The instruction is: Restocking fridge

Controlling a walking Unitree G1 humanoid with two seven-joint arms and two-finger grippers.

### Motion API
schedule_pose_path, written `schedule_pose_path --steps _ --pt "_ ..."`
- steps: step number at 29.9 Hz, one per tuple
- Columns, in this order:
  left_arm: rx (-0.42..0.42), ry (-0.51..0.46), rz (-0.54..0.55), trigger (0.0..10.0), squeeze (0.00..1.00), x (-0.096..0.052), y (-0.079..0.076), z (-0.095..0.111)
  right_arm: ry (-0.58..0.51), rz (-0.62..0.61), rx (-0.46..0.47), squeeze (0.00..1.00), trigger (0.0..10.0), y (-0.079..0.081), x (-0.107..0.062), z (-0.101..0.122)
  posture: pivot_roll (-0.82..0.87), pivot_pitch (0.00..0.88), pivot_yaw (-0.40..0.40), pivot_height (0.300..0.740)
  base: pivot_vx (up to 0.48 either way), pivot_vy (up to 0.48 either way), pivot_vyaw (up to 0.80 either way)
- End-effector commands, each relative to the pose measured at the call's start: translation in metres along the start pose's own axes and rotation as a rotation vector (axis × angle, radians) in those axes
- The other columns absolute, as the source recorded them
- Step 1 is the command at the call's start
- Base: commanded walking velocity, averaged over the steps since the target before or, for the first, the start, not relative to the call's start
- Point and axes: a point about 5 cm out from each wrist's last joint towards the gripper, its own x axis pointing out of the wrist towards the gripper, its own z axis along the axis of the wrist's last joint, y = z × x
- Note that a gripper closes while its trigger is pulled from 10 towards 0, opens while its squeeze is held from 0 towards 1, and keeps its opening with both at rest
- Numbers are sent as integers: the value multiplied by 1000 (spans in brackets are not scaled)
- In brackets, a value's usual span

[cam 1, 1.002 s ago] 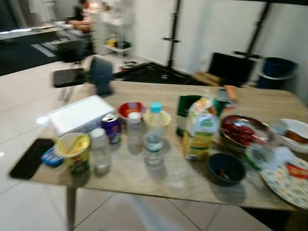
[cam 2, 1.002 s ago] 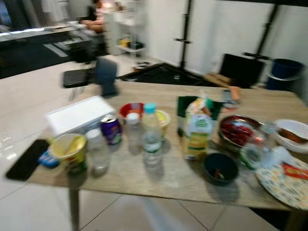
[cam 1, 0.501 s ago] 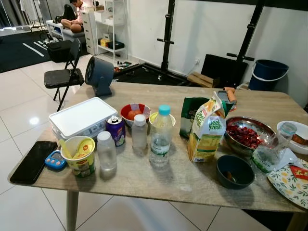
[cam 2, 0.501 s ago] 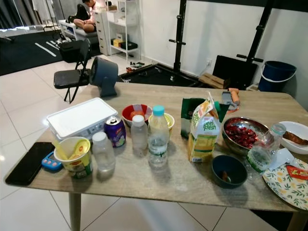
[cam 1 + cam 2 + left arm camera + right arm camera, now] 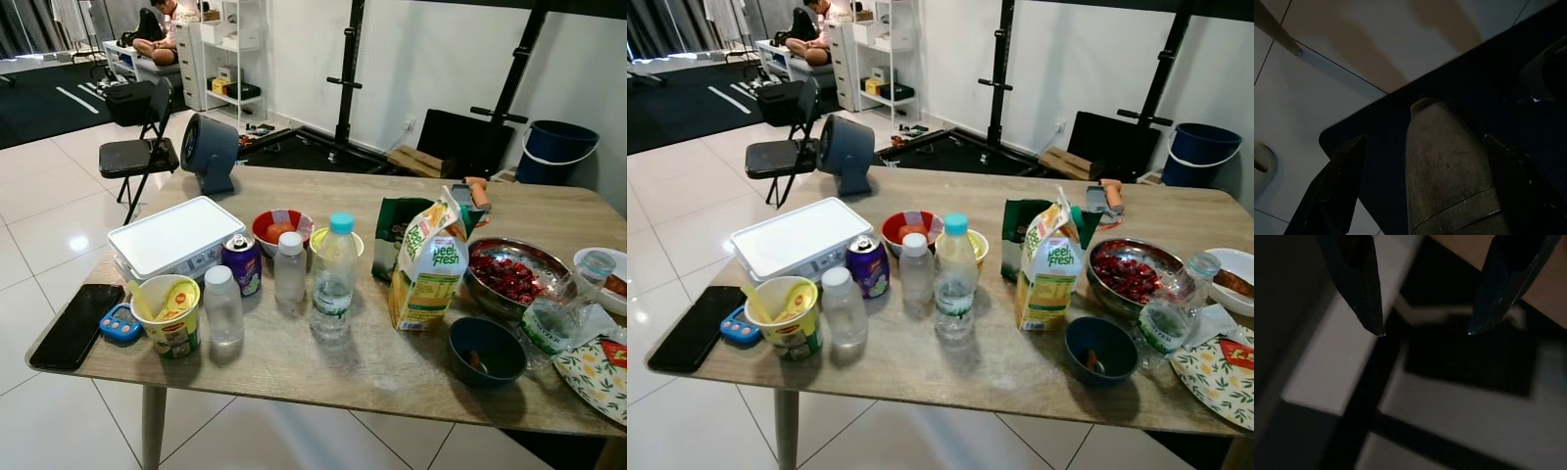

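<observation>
A wooden table point(image 5: 323, 377) carries the food and drink. A yellow-green juice carton point(image 5: 428, 264) stands right of centre, with a dark green bag point(image 5: 397, 230) behind it. A blue-capped water bottle point(image 5: 334, 277) stands mid-table beside two small white-capped bottles point(image 5: 289, 270) point(image 5: 222, 305) and a purple can point(image 5: 242, 262). A metal bowl of red fruit point(image 5: 514, 277) and a leaning bottle point(image 5: 563, 311) are at the right. My left gripper point(image 5: 1425, 139) and right gripper point(image 5: 1424, 333) hang open and low, over tiled floor.
A white lidded box point(image 5: 176, 236), an instant-noodle cup point(image 5: 171, 315), a black phone point(image 5: 76, 325) and a blue gadget point(image 5: 121, 322) fill the table's left end. A dark bowl point(image 5: 486, 350) and patterned plate point(image 5: 593, 362) sit near the right. Beyond: fan point(image 5: 209, 152), folding chair point(image 5: 137, 147), blue bucket point(image 5: 556, 149), seated person point(image 5: 162, 29).
The view was blurred a second ago and is sharp now. The whole picture has shifted a little, so the camera moved. Nothing on the table has moved.
</observation>
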Motion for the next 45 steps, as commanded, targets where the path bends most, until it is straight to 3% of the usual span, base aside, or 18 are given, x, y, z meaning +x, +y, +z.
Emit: schedule_pose_path --steps 1,3,4,6,7,8,9,11,12,18,21,22,23,33,39,42,43,45 --pt "-11 44 3 10000 0 -2 0 -13 -75 54 145 0 10000 4 7 26 -49 0 -15 740 0 0 0" --pt "-11 44 3 10000 0 -2 0 -13 -75 54 145 0 10000 4 7 26 -49 0 -15 740 0 0 0" --pt "-12 49 6 10000 0 -3 2 -15 -123 137 314 0 10000 13 11 50 -49 0 -15 740 0 0 0" --pt "-12 49 6 10000 0 -3 2 -15 -123 137 314 0 10000 13 11 50 -49 0 -15 740 0 0 0" --pt "-13 53 9 10000 0 -4 4 -17 -193 269 480 0 10000 25 12 80 -49 0 -15 740 0 0 0" --pt "-13 53 9 10000 0 -4 4 -17 -193 269 480 0 10000 25 12 80 -49 0 -15 740 0 0 0" --pt "-14 56 12 10000 0 -5 6 -19 -255 420 607 0 10000 38 9 106 -49 0 -15 740 0 0 0" --pt "-14 56 12 10000 0 -5 6 -19 -255 420 607 0 10000 38 9 106 -49 0 -15 740 0 0 0" --pt "-16 59 14 10000 0 -6 8 -20 -362 692 734 0 10000 58 -6 143 -44 0 -14 740 0 0 0" --pt "-15 61 16 10000 0 -6 10 -20 -470 1028 749 0 10000 76 -39 164 -44 0 -14 740 0 0 0" --pt "-14 60 19 10000 0 -7 11 -20 -532 1322 656 20 10000 91 -76 167 -49 0 -14 740 0 0 0" --pt "-14 59 20 10000 0 -7 12 -19 -540 1465 609 839 10000 97 -93 165 -49 0 -14 740 0 0 0" --pt "-15 57 20 10000 0 -7 12 -19 -541 1558 578 1000 10000 100 -104 164 -48 0 -13 740 0 0 0" --pt "-13 57 18 10000 0 -6 13 -17 -536 1816 490 1000 10000 104 -144 172 -54 0 -11 740 0 0 0" --pt "-13 55 19 10000 0 -6 13 -15 -451 1843 397 1000 10000 110 -151 165 -54 0 -11 740 0 0 0" --pt "-13 55 18 10000 0 -6 12 -14 -342 1790 345 914 10000 120 -148 158 -53 0 -11 740 0 0 0" --pt "-13 55 17 10000 0 -5 12 -14 -274 1745 336 0 10000 125 -143 156 -52 0 -11 740 0 0 0" --pt "-13 55 17 10000 0 -5 12 -14 -274 1745 336 0 10000 125 -143 156 -52 0 -11 740 0 0 0"
